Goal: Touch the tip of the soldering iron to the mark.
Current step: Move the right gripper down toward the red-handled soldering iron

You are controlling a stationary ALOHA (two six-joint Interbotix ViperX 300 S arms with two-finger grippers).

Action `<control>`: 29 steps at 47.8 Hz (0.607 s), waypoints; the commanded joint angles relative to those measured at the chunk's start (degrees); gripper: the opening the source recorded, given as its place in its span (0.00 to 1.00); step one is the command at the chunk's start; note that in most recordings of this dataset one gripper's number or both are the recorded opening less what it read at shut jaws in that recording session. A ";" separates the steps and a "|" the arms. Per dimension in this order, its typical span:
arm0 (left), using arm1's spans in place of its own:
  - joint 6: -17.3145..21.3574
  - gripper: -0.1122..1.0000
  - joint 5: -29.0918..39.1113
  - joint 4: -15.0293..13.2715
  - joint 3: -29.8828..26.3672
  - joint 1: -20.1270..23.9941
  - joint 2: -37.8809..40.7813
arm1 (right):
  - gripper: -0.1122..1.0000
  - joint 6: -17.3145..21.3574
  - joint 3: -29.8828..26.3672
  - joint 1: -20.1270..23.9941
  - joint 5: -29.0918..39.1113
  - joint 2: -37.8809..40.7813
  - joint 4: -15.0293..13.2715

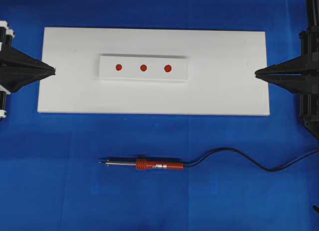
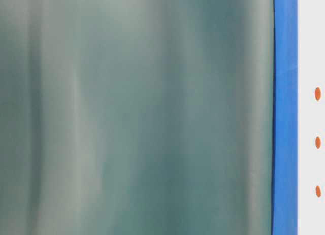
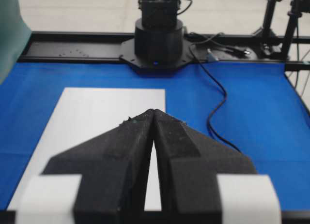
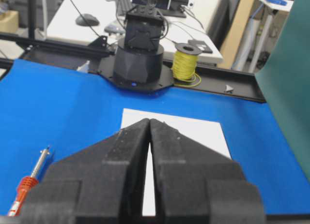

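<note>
worktop (image 1: 60,191): covered in blue cloth | white board (image 1: 224,81): lies flat at the far middle, long side left-right | soldering iron (image 1: 149,165): lies on the cloth nearer than the board, tip (image 1: 100,162) pointing left, black cord (image 1: 249,158) trailing off right

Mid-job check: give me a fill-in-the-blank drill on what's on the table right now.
1. The small white block carries ___ red marks.
2. The soldering iron lies on the blue cloth, its tip pointing to the overhead view's ___.
3. The left gripper and right gripper are both ___.

Missing words: three; left; shut
</note>
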 commanded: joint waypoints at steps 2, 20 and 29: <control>-0.88 0.12 -0.70 0.09 -0.44 -0.44 0.88 | 0.10 0.35 -1.14 1.49 0.09 0.70 0.35; -0.79 0.12 -0.62 0.00 -0.26 -0.44 0.97 | 0.05 5.27 -6.42 4.75 6.59 6.68 0.70; -0.79 0.12 -0.62 0.00 0.09 -0.44 0.97 | 0.06 6.42 -9.40 5.62 6.59 13.71 0.79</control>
